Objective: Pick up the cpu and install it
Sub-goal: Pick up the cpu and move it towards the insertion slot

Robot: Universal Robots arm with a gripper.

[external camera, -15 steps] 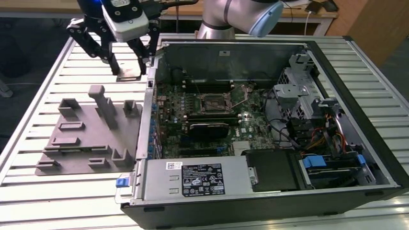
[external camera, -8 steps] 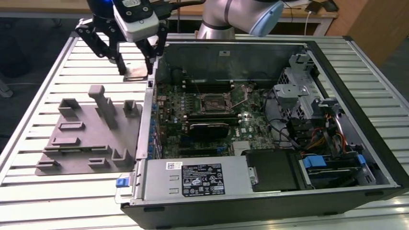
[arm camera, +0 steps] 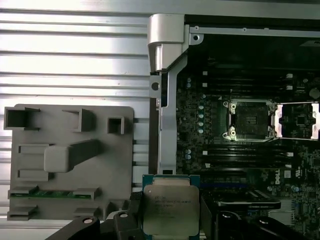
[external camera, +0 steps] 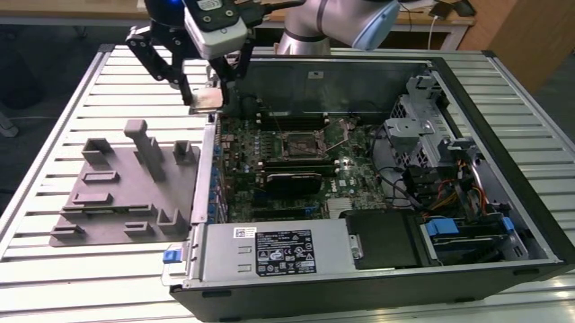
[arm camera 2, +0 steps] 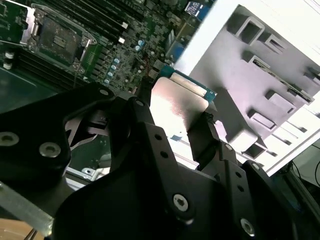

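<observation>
Item: cpu (arm camera: 170, 206). Flat square chip, metal lid, green rim.
Location: aloft over case wall (arm camera: 167, 130), exterior view's left half; empty socket (arm camera: 248, 120) well apart.
Tool: gripper (external camera: 207, 96) clamped on opposite edges.
Handling: likely light, rigid, slippery; underside probably fragile, so edge hold only.

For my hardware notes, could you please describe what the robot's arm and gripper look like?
The arm is rounded silver-grey metal with a pale blue joint cap. A light grey box sits at its wrist. The gripper is matte black: two jointed link fingers studded with silver screw heads.
</observation>
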